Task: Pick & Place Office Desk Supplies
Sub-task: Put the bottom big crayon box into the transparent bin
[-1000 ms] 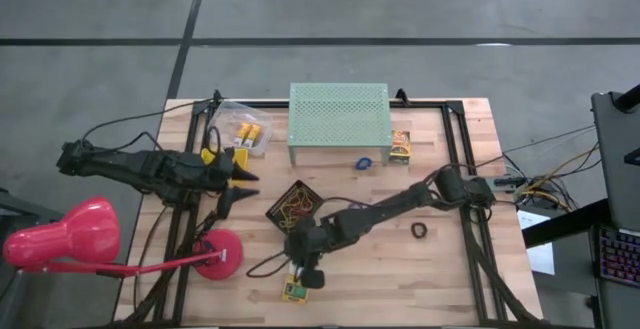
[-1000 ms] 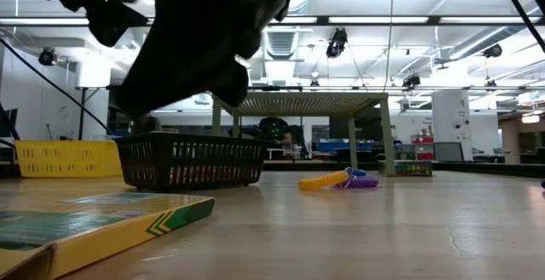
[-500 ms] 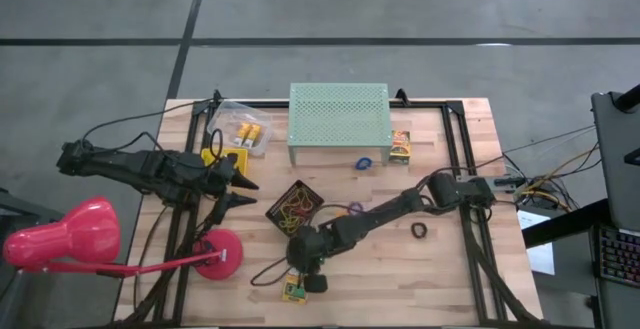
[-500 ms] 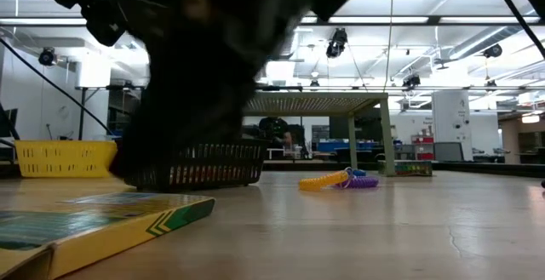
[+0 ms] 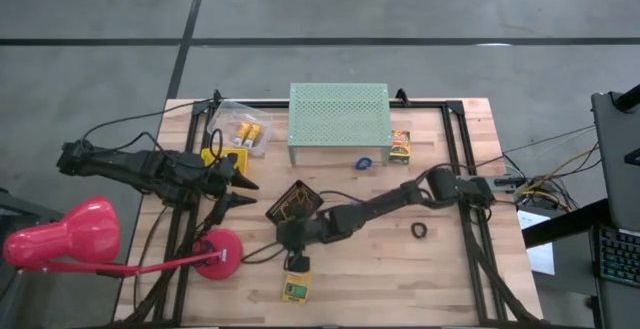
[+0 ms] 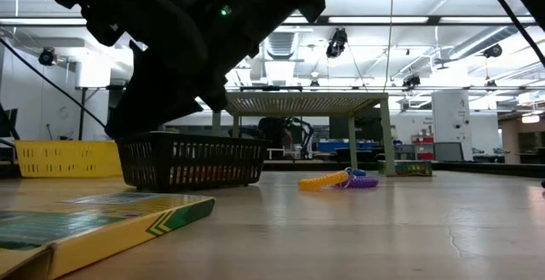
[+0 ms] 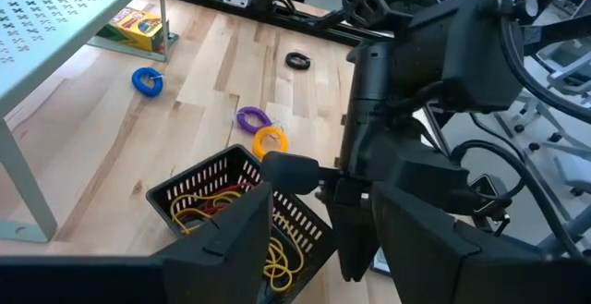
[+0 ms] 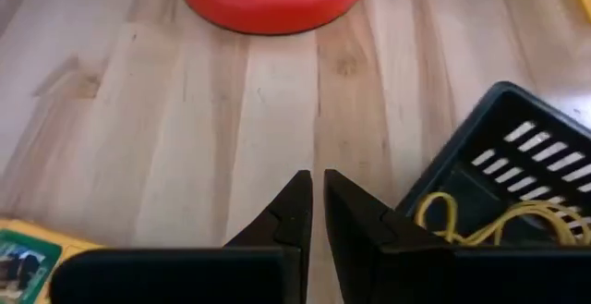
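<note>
My right gripper (image 5: 297,260) hangs shut and holding nothing over the bare wood, between the black basket (image 5: 295,203) of yellow and red rubber bands (image 8: 480,213) and a small yellow printed box (image 5: 295,287) lying flat near the front edge. In its wrist view the fingers (image 8: 317,200) are just beside the basket's corner (image 8: 499,128). My left gripper (image 5: 240,189) waits open at the left, pointing toward the basket (image 7: 231,202). A purple ring (image 7: 251,117) and an orange ring (image 7: 270,139) lie on the table beside the basket.
The mint-green perforated stand (image 5: 338,124) is at the back, with a blue ring (image 5: 363,163) and a printed box (image 5: 400,146) by it. A black ring (image 5: 419,230) lies at the right. The pink lamp's base (image 5: 218,258) is left of my right gripper, and a clear plastic box lies at the back left.
My right gripper has drawn away from the yellow box toward the table's far edge and the basket, turning and tipping as it went, its fingers staying shut. The box stays flat on the table.
</note>
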